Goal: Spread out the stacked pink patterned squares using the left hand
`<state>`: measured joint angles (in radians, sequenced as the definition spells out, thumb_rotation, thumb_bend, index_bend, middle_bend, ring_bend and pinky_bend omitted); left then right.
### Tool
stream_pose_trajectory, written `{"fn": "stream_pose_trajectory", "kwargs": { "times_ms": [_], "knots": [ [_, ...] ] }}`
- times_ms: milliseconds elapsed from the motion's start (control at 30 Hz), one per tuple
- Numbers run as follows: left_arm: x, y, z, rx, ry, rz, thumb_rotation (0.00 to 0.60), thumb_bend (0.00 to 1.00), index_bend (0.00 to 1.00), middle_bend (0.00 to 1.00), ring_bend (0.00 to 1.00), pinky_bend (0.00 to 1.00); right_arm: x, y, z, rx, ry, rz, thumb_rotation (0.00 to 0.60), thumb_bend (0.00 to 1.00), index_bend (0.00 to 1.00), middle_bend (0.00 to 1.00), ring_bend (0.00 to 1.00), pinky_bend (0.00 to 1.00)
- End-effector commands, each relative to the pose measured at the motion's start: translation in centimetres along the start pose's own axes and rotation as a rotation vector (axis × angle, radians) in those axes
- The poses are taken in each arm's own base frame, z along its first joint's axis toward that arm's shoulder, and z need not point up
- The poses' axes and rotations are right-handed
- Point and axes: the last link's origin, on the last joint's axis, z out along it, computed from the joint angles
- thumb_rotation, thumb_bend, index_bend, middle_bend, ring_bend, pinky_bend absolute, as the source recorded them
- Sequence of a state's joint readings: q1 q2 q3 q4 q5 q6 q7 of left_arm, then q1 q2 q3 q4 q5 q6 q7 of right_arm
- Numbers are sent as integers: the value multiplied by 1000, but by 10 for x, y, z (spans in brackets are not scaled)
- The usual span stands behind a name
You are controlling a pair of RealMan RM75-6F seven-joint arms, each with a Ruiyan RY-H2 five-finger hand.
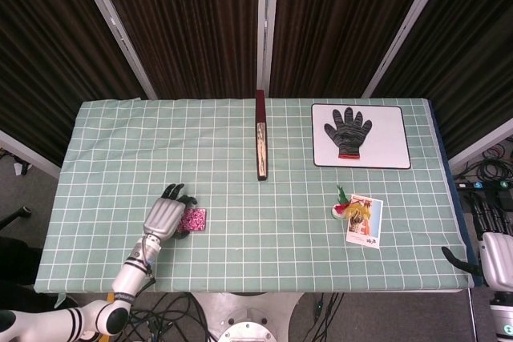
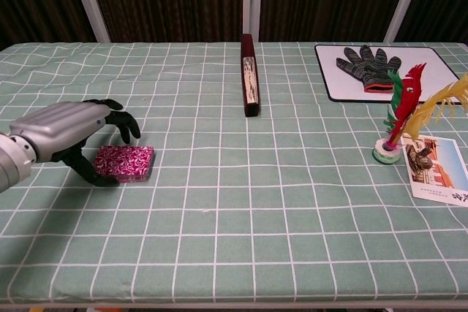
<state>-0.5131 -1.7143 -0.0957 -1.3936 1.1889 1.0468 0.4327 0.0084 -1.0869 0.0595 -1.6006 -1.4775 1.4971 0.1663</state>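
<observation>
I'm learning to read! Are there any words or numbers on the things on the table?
Postcard: small dark marks near its bottom corner, too blurred to read.
Long dark bar: pale strip on its face, no letters I can make out.
Pink patterned squares: only swirls, no words.
Nothing else shows writing.

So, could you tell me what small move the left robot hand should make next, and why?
Probably close the left robot hand a little so its fingers and thumb grip the pink squares: they lie as one neat stack, and the curled fingers and thumb seem to be at its back and front sides.

I log one stack of pink patterned squares [image 2: 125, 162] [image 1: 193, 219]: squared-up, flat on the bench's near-left area.
</observation>
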Motion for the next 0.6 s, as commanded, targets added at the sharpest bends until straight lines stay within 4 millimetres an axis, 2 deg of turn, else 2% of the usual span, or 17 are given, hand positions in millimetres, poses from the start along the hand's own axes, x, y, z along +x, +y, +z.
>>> {"fn": "stream_pose_trajectory", "kwargs": {
  "times_ms": [33, 233, 367, 600],
  "knots": [
    [0, -1, 1, 3, 0, 0, 600, 156, 298, 325, 53, 78, 0, 0, 0, 0, 0, 0, 600, 101, 0, 0, 0, 0],
    [1, 1, 0, 0, 1, -24, 600, 163, 301, 351, 55, 78, 0, 1, 1, -4, -3, 2, 600, 100, 0, 0, 0, 0],
    [3, 1, 1, -5, 11, -27, 600, 172, 321, 394, 90, 79, 0, 1, 1, -1, -4, 6, 600, 101, 0, 0, 0, 0],
    [1, -1, 2, 3, 7, -19, 600, 173, 321, 396, 90, 78, 1, 1, 1, -4, -3, 5, 600, 101, 0, 0, 0, 0]
  ]
}}
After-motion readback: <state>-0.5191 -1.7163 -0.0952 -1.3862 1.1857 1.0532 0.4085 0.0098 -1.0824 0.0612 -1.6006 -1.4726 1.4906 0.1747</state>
